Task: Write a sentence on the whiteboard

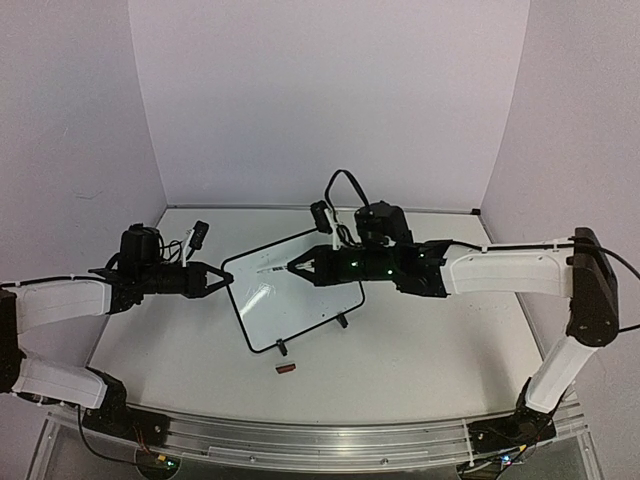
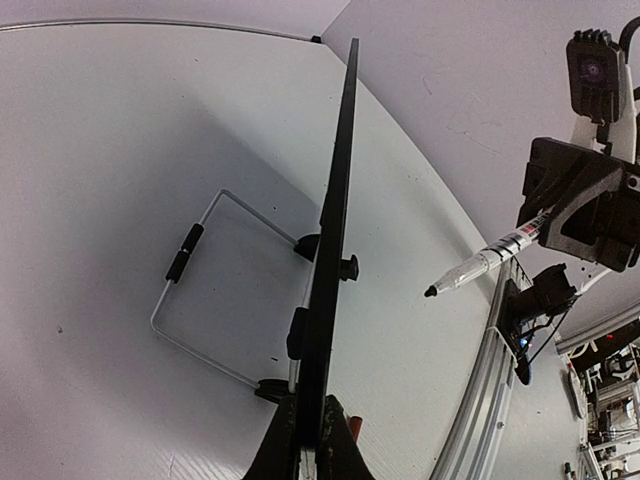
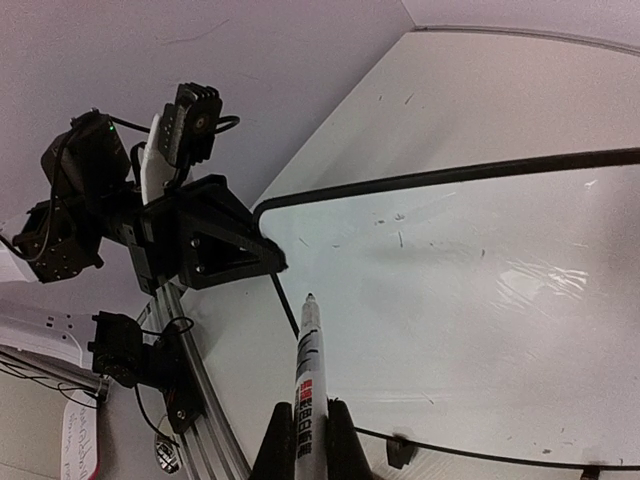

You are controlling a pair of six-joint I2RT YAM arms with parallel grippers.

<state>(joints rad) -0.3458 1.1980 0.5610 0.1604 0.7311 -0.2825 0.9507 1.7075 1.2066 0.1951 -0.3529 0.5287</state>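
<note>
Plainly the whiteboard (image 1: pixel 300 310) stands tilted on its two small feet at the middle of the table (image 1: pixel 430 360), with a wire stand (image 2: pixel 190 290) behind it. The left gripper (image 1: pixel 224 280) is clamped on the whiteboard's left rim. The right gripper (image 1: pixel 296 267) is closed on the barrel of a marker (image 3: pixel 308 355), whose tip hovers near the whiteboard's upper left face; whether it touches I cannot tell. No sentence can be read on the whiteboard, only a few faint specks. It looks thin, stiff and light with a slick face, so it would likely slide or tip under pen pressure. The rim is the sensible hold. A small red bit (image 1: pixel 286 369) lies just in front of the whiteboard.
</note>
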